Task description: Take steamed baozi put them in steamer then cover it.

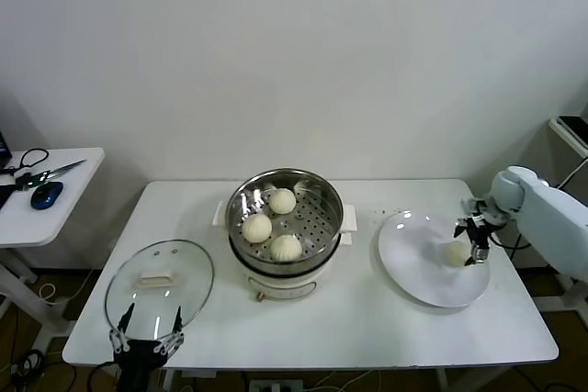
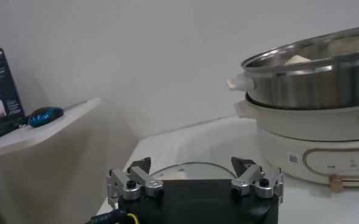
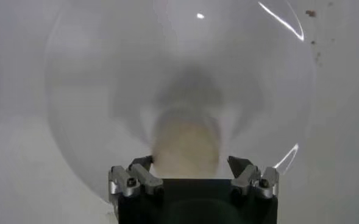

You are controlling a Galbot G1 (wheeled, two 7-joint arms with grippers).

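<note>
Three steamed baozi [image 1: 282, 200] lie in the steamer [image 1: 241, 192] at the table's middle. A fourth baozi [image 1: 455, 253] lies on the white plate [image 1: 413, 263] at the right. My right gripper [image 1: 469, 243] is down at this baozi, open, with one finger on each side of it. In the right wrist view the baozi [image 3: 185, 143] sits between the spread fingers of the right gripper [image 3: 190, 161] on the plate [image 3: 94, 91]. The cover [image 1: 179, 263] lies flat at the table's front left. My left gripper [image 1: 152, 317] is open at its near edge, also shown in the left wrist view [image 2: 197, 164].
A side table [image 1: 73, 218] at the far left holds scissors [image 1: 50, 172] and a blue mouse [image 1: 46, 195]. A shelf edge [image 1: 570, 126] stands at the far right. The steamer [image 2: 313, 85] rises to one side of the left gripper.
</note>
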